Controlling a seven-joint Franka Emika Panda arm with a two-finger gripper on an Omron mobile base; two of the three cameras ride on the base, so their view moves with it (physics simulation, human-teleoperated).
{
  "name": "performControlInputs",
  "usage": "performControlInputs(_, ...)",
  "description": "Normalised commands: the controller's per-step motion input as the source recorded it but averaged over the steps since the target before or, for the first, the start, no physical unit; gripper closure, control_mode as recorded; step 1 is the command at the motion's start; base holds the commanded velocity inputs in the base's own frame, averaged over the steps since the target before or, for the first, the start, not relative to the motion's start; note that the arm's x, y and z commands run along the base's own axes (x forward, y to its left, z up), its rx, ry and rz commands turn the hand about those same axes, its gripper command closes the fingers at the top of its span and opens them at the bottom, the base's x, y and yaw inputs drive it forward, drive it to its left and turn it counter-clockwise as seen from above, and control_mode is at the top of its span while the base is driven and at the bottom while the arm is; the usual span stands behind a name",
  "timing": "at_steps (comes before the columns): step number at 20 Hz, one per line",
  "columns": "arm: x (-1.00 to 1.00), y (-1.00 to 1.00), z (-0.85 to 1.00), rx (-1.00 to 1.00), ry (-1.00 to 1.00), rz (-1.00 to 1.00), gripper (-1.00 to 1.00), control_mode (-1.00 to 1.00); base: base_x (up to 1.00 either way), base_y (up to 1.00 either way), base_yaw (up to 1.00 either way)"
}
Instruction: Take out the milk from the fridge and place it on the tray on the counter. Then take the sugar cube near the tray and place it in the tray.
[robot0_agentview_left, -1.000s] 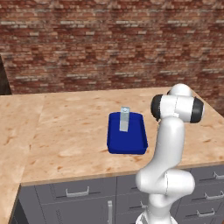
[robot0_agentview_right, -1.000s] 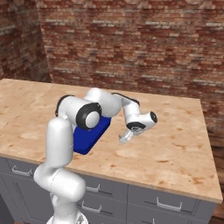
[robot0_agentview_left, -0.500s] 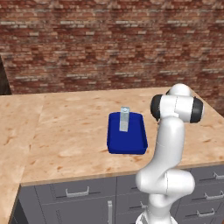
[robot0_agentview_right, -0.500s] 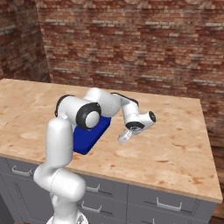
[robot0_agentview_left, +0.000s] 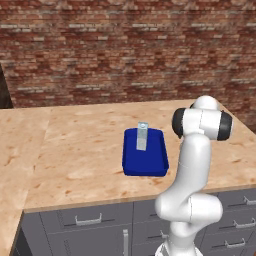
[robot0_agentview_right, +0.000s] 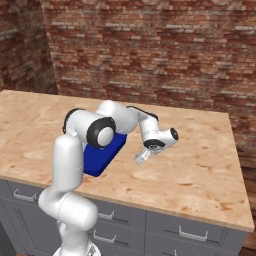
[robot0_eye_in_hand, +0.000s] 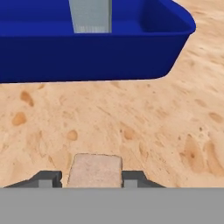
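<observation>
Milk carton (robot0_agentview_left: 142, 136): upright in blue tray (robot0_agentview_left: 131, 162), done. Sugar cube (robot0_eye_in_hand: 95, 170): on desk (robot0_agentview_left: 75, 150), tray at 12 o'clock; pincer (robot0_eye_in_hand: 92, 178) open around it; transfer remains.

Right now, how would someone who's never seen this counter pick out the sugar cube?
Find the blue tray on the wooden counter. Just off its long side, between the gripper fingertips, sits the sugar cube. It is a tiny pale tan block, unlike the taller milk standing inside the tray.
</observation>
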Motion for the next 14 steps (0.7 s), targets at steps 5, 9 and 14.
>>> performControlInputs(5, -0.01, 0.00, -0.05, 0.00, -0.06, 0.00, 1.00, -1.00, 0.00, 0.00, 0.00)
performControlInputs(9, -0.18, 0.00, 0.00, 0.00, -0.09, 0.00, 1.00, -1.00, 0.00, 0.00, 0.00)
performControlInputs(14, -0.50, 0.02, 0.45, 0.02, -0.05, 0.00, 1.00, -1.00, 0.00, 0.00, 0.00)
